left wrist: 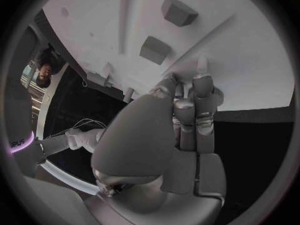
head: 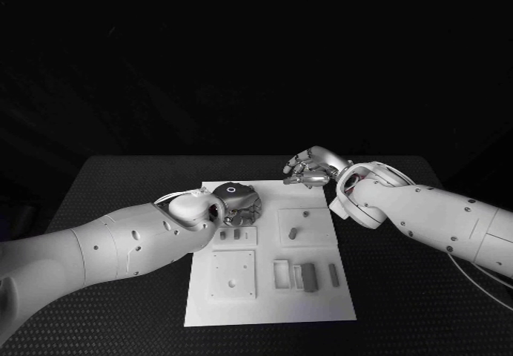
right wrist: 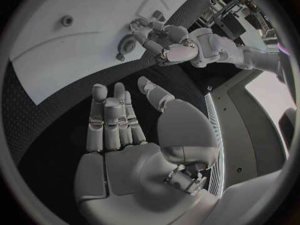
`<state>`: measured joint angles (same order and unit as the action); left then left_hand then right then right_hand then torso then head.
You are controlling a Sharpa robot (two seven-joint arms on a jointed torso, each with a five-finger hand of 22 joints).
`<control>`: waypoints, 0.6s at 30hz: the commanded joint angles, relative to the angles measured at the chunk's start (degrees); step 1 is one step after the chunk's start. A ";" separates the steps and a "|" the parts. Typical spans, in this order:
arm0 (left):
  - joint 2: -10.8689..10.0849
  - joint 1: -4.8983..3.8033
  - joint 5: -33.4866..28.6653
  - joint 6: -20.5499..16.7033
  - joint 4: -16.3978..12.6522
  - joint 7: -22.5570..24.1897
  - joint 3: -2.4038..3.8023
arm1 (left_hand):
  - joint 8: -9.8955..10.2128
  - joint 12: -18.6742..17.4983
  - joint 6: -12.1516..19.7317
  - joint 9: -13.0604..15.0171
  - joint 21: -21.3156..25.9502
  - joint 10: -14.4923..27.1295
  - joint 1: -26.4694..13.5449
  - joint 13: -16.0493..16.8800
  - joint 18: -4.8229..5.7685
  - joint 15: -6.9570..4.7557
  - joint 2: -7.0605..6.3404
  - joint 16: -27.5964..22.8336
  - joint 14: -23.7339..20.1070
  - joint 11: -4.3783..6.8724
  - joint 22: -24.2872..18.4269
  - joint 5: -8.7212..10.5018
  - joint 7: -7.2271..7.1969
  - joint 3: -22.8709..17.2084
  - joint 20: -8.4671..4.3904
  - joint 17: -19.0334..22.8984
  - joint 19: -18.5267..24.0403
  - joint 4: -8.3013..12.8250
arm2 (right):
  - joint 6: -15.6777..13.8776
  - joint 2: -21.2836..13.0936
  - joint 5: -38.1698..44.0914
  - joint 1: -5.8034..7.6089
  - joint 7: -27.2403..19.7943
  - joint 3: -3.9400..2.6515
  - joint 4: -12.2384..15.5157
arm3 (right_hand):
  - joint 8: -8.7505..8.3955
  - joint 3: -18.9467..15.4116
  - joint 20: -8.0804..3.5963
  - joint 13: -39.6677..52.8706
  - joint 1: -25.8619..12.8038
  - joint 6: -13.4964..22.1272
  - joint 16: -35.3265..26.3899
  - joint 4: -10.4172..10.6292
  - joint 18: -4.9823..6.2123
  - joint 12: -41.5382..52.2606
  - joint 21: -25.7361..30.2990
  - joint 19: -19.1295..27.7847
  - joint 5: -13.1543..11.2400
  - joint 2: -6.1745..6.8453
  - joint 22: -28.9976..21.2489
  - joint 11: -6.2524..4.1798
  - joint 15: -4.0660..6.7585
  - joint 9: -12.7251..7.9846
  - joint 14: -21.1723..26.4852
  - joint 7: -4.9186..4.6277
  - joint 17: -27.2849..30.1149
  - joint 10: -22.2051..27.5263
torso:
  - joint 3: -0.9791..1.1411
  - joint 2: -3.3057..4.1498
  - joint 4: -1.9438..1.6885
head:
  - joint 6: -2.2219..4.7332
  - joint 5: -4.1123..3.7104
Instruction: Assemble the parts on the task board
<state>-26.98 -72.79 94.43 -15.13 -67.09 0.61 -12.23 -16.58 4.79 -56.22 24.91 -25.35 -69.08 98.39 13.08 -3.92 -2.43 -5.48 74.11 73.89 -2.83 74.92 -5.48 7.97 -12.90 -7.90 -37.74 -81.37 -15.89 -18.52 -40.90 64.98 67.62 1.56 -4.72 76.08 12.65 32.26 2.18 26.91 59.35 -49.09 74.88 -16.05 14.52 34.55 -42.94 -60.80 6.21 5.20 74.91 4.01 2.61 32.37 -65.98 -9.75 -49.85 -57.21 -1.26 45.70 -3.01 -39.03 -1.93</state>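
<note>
Fingers (right wrist: 112,117) of the right hand (head: 310,167) are close together and partly curled, holding nothing, hovering over the far right corner of the task board (head: 267,304). The left hand (head: 237,202) is reaching down onto the board's far left end — whether it is gripping anything I cannot tell. Grey parts (head: 310,277) are lying in the board's recesses.

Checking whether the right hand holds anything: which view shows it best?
The right wrist view: the right hand lies open over the black table, palm bare. The head view shows it small beyond the board's far corner.
</note>
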 commanded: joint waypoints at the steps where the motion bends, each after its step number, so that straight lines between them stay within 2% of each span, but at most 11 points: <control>1: -0.23 0.22 0.64 0.44 -0.03 0.04 -0.17 | -0.43 0.13 -0.64 0.00 -0.27 -2.07 0.41 0.22 -5.32 -0.26 0.30 0.37 -0.22 -0.97 1.27 -0.16 -0.12 -0.52 -0.14 0.10 0.51 -0.02 | -0.03 0.00 0.05 -0.03 -0.63 -0.01 0.05 | -0.25 -0.05 0.20 -0.10 -0.63 0.11 -0.17 0.33 0.48 -0.20 0.33 -0.16 0.30 0.02 0.95 -0.05 -0.25 -0.09 -0.07 -0.41 0.09 -0.50 | -0.02 0.01 0.01 | 0.02 0.01; 12: -1.25 0.23 -0.85 -2.69 -0.88 0.95 -0.08 | -0.81 0.21 -1.45 0.17 -0.45 -3.25 0.12 0.47 -5.08 -0.65 0.00 0.45 -0.23 -0.57 1.27 -0.33 -0.40 -1.01 -0.38 0.33 0.56 -0.10 | -0.22 -0.09 0.03 -0.03 -0.71 -0.01 0.00 | -0.24 -0.02 0.20 -0.15 -0.66 0.11 -0.19 0.34 0.48 -0.23 0.36 -0.16 0.31 0.03 0.95 -0.05 -0.24 -0.10 -0.07 -0.41 0.11 -0.54 | -0.04 -0.01 0.00 | 0.12 0.01; 18: -2.07 0.23 -1.08 -4.16 -1.71 1.14 0.28 | -0.82 0.05 -1.52 0.19 -0.55 -3.34 -0.55 0.49 -5.03 -0.66 -0.17 0.50 -0.21 -0.56 1.27 -0.02 -0.47 -0.80 -0.52 0.41 0.53 -0.32 | -0.34 -0.10 0.00 -0.03 -0.72 -0.01 -0.03 | -0.24 -0.01 0.19 -0.17 -0.67 0.11 -0.19 0.34 0.48 -0.24 0.37 -0.16 0.31 0.04 0.95 -0.05 -0.24 -0.10 -0.07 -0.40 0.12 -0.56 | -0.04 0.00 -0.01 | 0.18 0.01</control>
<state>-28.96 -72.53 94.00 -17.38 -68.48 0.99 -12.00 -17.02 4.88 -57.33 25.01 -25.57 -70.55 98.38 13.56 -3.54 -2.77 -5.67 74.33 73.79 -1.84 74.90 -5.52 7.66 -13.68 -8.08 -37.43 -80.96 -16.06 -18.62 -41.00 64.96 67.61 1.49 -4.72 76.03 12.65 32.26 2.18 26.80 59.35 -49.12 74.88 -16.05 14.22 34.55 -42.94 -60.80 6.21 5.20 74.91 3.87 2.60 32.32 -65.99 -9.70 -49.80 -57.34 -1.30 45.70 -3.02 -38.88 -1.93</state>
